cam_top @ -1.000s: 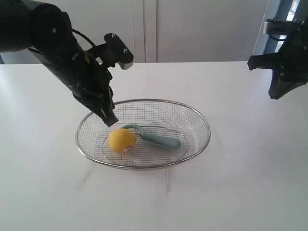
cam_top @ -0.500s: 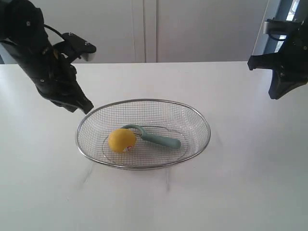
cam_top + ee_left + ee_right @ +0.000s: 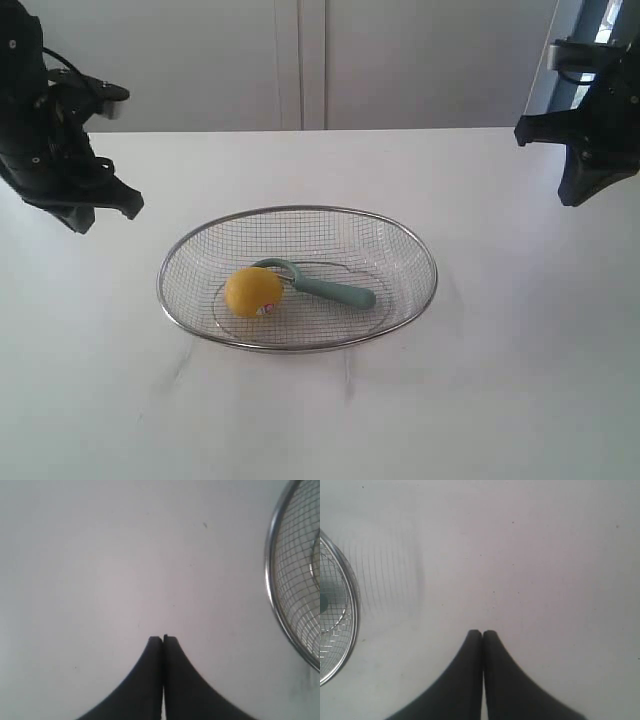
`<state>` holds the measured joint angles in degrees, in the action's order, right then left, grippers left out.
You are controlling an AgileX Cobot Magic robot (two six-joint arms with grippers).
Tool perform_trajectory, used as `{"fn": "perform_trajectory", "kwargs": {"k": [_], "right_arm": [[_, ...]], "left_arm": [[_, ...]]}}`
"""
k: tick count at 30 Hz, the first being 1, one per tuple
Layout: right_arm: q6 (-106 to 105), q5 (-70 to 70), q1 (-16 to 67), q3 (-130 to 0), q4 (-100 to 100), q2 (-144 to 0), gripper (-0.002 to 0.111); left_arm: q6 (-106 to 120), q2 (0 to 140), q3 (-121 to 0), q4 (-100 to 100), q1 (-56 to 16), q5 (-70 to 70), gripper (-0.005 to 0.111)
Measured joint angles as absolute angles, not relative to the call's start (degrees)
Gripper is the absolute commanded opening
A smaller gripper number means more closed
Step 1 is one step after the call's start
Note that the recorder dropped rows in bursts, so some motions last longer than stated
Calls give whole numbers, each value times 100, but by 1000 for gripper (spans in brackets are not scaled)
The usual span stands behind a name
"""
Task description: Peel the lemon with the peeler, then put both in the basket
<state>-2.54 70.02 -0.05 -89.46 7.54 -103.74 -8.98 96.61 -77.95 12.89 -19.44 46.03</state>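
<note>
You have the wide, shallow oval basket of silver wire mesh (image 3: 297, 208) sitting near the middle of the white tabletop (image 3: 480, 400), and both task items lie inside it. The small round yellow lemon (image 3: 253, 292) rests on the mesh floor toward the basket's left end, its little red-and-white sticker (image 3: 266, 309) facing the near side. The slim peeler with the pale teal-green handle (image 3: 330, 290) lies just to the right of the lemon. Its curved hook-shaped head arches at the lemon's far-right shoulder (touching or merely beside it, you cannot tell), and its handle runs rightward and slightly nearer across the basket floor. Your left gripper (image 3: 163, 639) hangs above bare table to the left of the basket, apart from the rim, with its two black jaws clenched together on nothing. Your right gripper (image 3: 482, 632) is raised at the far right of the scene, well apart from the basket, its jaws likewise pressed tight with nothing between them.
</note>
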Motion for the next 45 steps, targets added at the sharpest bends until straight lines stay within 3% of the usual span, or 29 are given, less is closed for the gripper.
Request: {"fn": "perform_trajectory", "kwargs": {"k": [22, 45], "right_arm": [[-156, 7002, -5, -8946, 754, -10374, 0], [-156, 7002, -5, -8946, 754, -10374, 0]], "left_arm": [[-1723, 9536, -7795, 1226, -1204, 4823, 0], [-1711, 7630, -6649, 1180, -1204, 4268, 0]]}}
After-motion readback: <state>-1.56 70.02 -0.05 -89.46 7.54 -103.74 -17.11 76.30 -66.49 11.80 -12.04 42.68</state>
